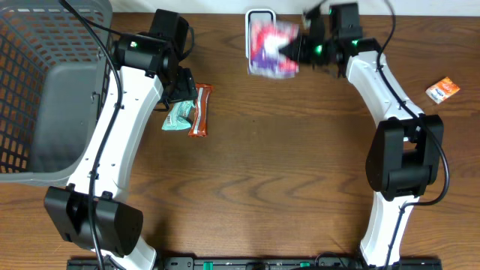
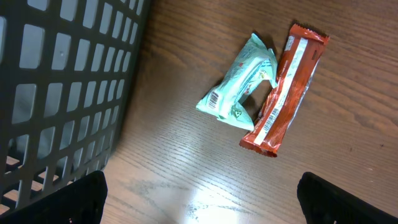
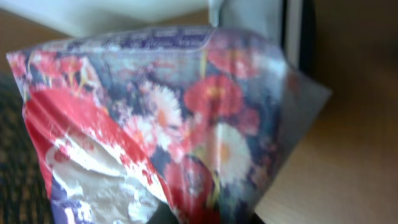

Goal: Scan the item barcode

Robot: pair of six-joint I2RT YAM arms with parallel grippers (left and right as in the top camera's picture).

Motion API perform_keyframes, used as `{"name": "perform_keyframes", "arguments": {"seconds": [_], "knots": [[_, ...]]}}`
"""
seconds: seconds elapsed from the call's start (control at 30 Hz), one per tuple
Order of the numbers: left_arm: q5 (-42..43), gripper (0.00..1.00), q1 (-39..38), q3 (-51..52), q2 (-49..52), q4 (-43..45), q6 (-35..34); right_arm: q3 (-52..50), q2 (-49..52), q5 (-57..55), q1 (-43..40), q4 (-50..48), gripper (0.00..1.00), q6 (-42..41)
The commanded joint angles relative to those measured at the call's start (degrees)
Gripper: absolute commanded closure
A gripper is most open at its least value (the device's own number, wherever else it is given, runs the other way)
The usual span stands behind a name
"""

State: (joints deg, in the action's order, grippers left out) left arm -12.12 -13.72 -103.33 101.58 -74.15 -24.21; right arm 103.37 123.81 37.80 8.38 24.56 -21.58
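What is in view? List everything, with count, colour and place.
basket: 1, grey, left edge
green packet: 1, mint green, centre-left, touching the red bar
red bar: 1, red, right of the green packet
floral packet: 1, red, white and purple, over the scanner
scanner: 1, white-rimmed, far centre
small packet: 1, orange, far right
table: 1, brown wood
left gripper: 1, black, open, beside the green packet
right gripper: 1, black, shut on the floral packet
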Motion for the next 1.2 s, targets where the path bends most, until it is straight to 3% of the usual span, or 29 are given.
{"name": "perform_keyframes", "arguments": {"seconds": [0.0, 0.17, 0.33, 0.5, 0.77, 0.93, 1.1, 1.17], "knots": [[-0.3, 0.02, 0.0, -0.4, 0.2, -0.2, -0.5, 1.6, -0.3, -4.6, 1.0, -6.8, 0.99, -11.2], [-0.3, 0.02, 0.0, -0.4, 0.2, -0.2, -0.5, 1.6, 1.1, -18.1, 4.2, -12.0, 0.99, -14.8], [-0.3, 0.02, 0.0, -0.4, 0.2, -0.2, -0.5, 1.6, 4.8, -20.9, 6.6, -18.0, 0.99, -16.1], [-0.3, 0.02, 0.0, -0.4, 0.2, -0.2, -0.5, 1.6, 2.8, -23.1, 3.7, -17.2, 0.99, -13.3], [-0.3, 0.02, 0.0, -0.4, 0.2, -0.2, -0.5, 1.6, -4.8, -33.6, -13.9, 5.4, 0.99, -12.3], [-0.3, 0.02, 0.0, -0.4, 0.2, -0.2, -0.5, 1.6, -4.4, -44.8, -24.8, 16.9, 0.99, -17.9], [-0.3, 0.02, 0.0, -0.4, 0.2, -0.2, -0.5, 1.5, -4.4, -45.2, -32.5, 19.1, 0.99, -18.4], [-0.3, 0.02, 0.0, -0.4, 0.2, -0.2, -0.5, 1.5, -4.4, -44.0, -35.0, 19.1, 0.85, -17.1]]}}
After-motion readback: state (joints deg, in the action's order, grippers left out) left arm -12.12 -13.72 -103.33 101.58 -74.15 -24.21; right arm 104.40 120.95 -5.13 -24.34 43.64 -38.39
